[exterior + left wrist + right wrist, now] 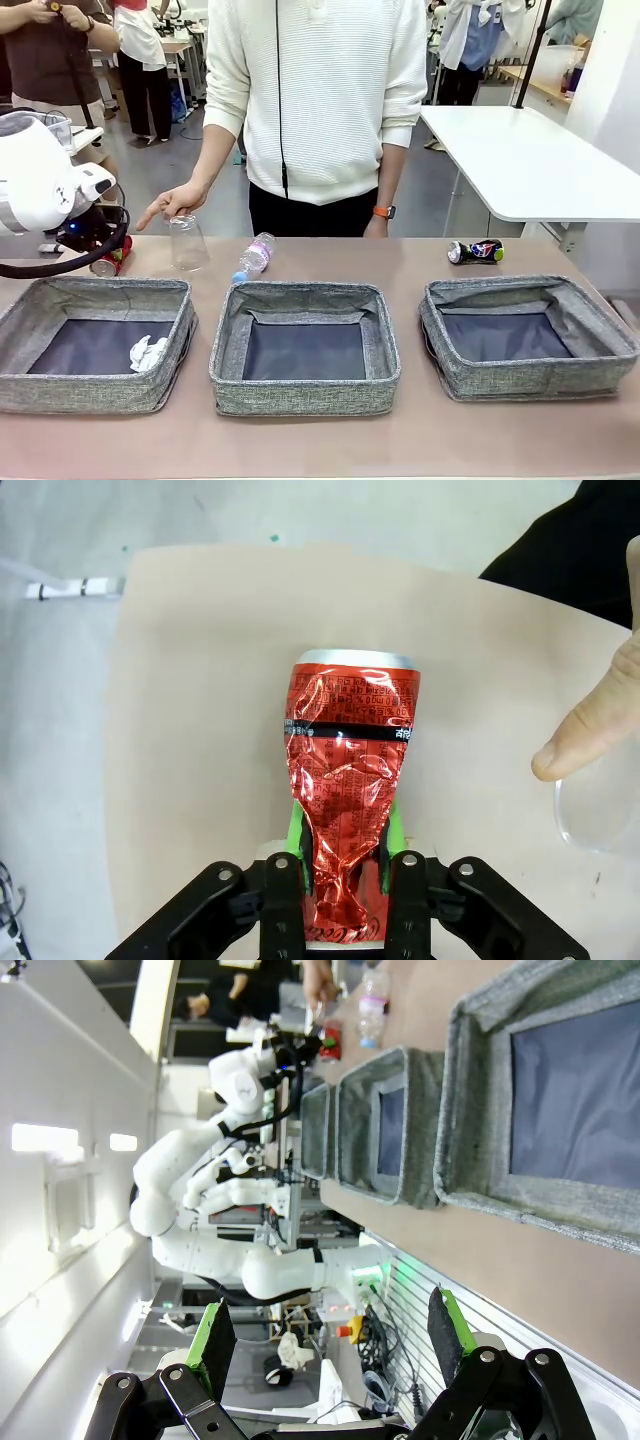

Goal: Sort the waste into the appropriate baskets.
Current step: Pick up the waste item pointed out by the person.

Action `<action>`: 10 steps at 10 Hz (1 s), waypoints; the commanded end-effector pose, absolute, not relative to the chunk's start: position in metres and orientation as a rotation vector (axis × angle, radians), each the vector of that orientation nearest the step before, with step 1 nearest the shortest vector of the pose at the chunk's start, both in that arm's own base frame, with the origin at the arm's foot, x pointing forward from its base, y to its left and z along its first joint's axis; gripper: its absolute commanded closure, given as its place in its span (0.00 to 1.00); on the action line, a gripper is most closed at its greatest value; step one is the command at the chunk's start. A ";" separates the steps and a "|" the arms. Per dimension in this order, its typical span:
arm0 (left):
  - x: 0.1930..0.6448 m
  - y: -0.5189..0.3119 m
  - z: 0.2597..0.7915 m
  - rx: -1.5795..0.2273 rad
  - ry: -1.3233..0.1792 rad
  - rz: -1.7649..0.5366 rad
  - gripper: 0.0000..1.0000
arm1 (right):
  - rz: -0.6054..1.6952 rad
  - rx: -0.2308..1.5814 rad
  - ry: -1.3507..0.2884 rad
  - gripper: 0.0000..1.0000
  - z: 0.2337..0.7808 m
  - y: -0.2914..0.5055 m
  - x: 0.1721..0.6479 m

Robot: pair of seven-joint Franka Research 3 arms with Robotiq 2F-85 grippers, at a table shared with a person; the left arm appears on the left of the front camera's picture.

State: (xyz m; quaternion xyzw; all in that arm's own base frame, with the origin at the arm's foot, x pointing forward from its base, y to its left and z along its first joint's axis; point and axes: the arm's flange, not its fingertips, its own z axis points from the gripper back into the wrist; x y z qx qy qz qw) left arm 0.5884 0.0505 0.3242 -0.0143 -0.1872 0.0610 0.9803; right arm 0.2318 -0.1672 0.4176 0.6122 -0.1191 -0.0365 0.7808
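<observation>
We have the left tool (342, 832) clenched on the crushed red can (350, 750). The can's pinched end sits between the green pads (291, 832) and the rest sticks out ahead of the tool. We cannot tell whether it is clear of the desk (320, 440). The right tool (330, 1325) is released, jaws wide apart, grasping nothing.

We judge the sorting barely begun. Of five pieces of waste, only one, the crumpled paper ball (148, 353), lies in the left basket (60, 392), just nearside of the left tool. One more is in grasp. Three wait on the desk:
- one clear cup (187, 243) just to that tool's right, under a person's hand (175, 205)
- one bottle (256, 254) farther right
- one dark-blue can (476, 251) well apart, farthest right

We count three baskets. The middle basket (305, 395) and the right basket (530, 378) show bare bottoms.
</observation>
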 end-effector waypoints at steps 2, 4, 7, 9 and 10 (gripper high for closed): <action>0.563 0.066 0.352 -0.105 -0.343 0.079 1.00 | -0.091 1.320 -0.261 0.00 0.421 -0.169 0.233; 0.512 0.103 0.451 -0.102 -0.378 0.079 1.00 | -0.091 1.320 -0.261 0.00 0.421 -0.169 0.233; 0.358 0.124 0.575 -0.406 -0.519 0.057 1.00 | -0.091 1.320 -0.261 0.00 0.421 -0.169 0.233; 0.295 0.094 0.569 -0.503 -0.444 -0.018 1.00 | -0.091 1.320 -0.261 0.00 0.421 -0.169 0.233; 0.292 0.085 0.556 -0.499 -0.437 -0.140 1.00 | -0.091 1.320 -0.261 0.00 0.421 -0.169 0.233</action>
